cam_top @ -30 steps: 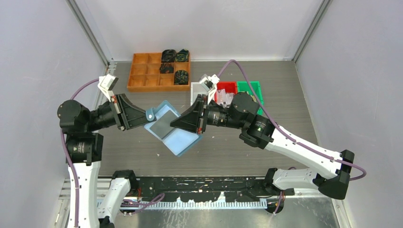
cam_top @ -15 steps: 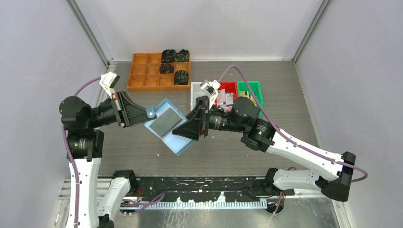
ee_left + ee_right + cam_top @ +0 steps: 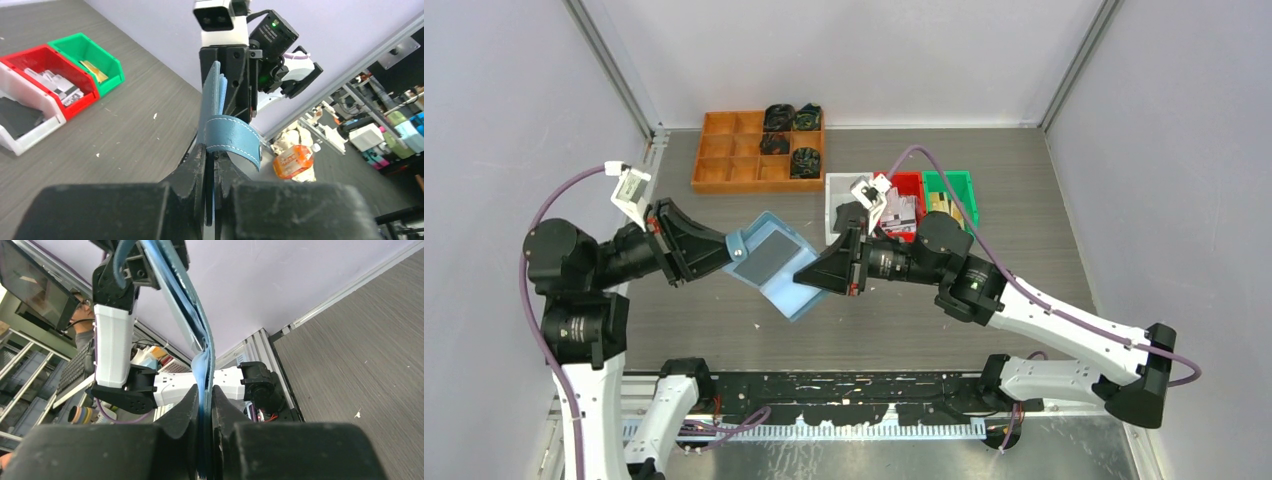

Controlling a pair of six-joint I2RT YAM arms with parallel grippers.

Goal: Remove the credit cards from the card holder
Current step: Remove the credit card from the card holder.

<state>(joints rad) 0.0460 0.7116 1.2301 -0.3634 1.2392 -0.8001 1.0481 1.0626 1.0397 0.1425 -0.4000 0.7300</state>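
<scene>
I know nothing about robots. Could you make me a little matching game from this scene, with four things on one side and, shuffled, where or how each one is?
Things
1. card holder
2. orange tray
3. green bin
4. white bin

States
A. black parts in some compartments
B. gripped by left claw and right claw
C. dark flat thing inside
D. beside the red bin, farthest right in the top view

Pairs: 1-B, 2-A, 3-D, 4-C

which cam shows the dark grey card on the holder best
Top external: the dark grey card shows as a full rectangle on the open card holder. Both wrist views catch the holder only edge-on, so the card can't be made out there.
</scene>
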